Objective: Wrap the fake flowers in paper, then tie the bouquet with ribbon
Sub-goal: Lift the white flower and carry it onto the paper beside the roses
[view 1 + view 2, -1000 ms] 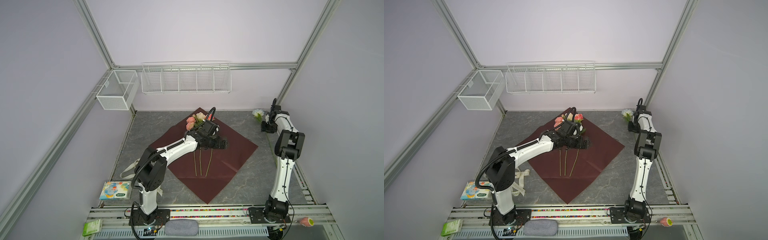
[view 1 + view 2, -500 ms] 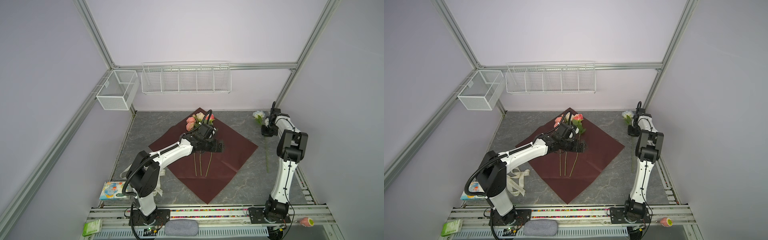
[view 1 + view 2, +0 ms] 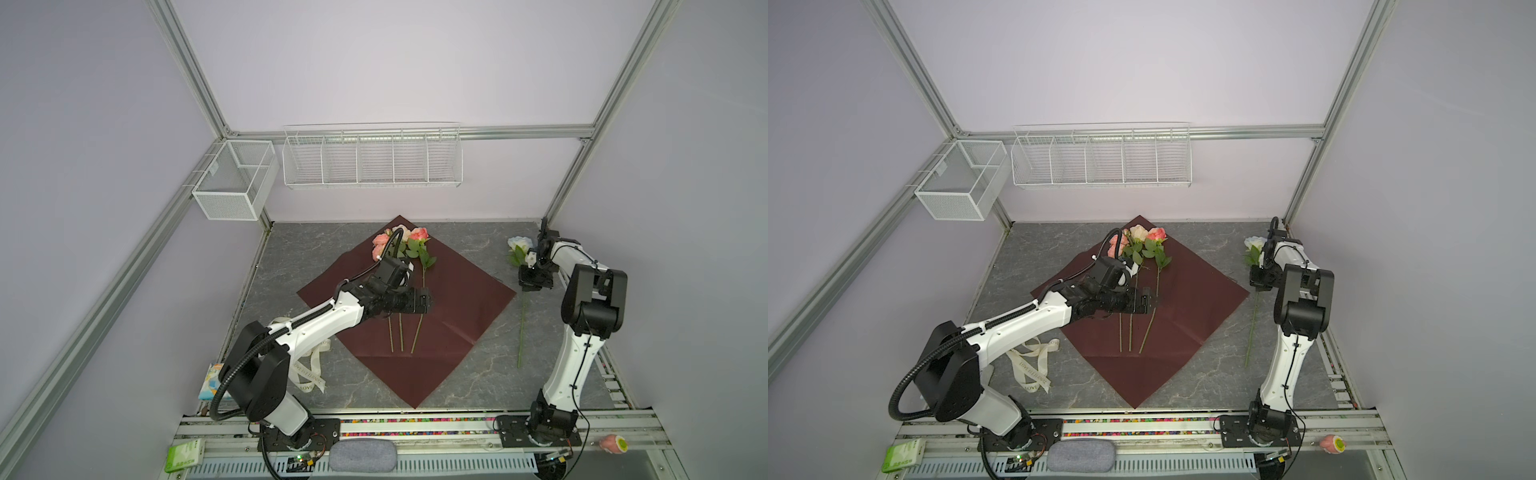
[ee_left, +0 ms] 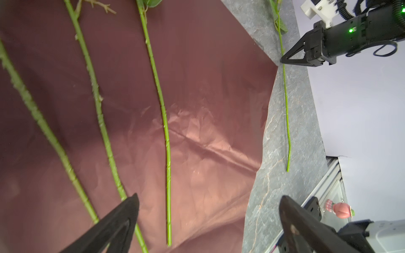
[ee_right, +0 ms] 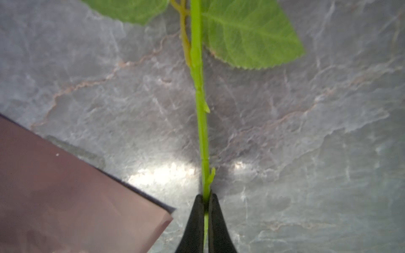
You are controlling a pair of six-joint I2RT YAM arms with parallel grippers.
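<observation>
Right gripper (image 5: 206,198) pinches the white rose (image 5: 202,122) by its stem; left gripper (image 4: 209,198) is spread wide.
The left one holds nothing, above three roses (image 3: 401,332) lying on red paper (image 3: 465,299) at frame centre. The white rose lies on the table (image 3: 478,374), right of the paper.

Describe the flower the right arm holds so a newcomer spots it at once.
A dark red paper with three roses lies on the grey table. Right of it in both top views, on bare table, lies a white rose: the only one off the paper, its stem pinched in the right pincer.
</observation>
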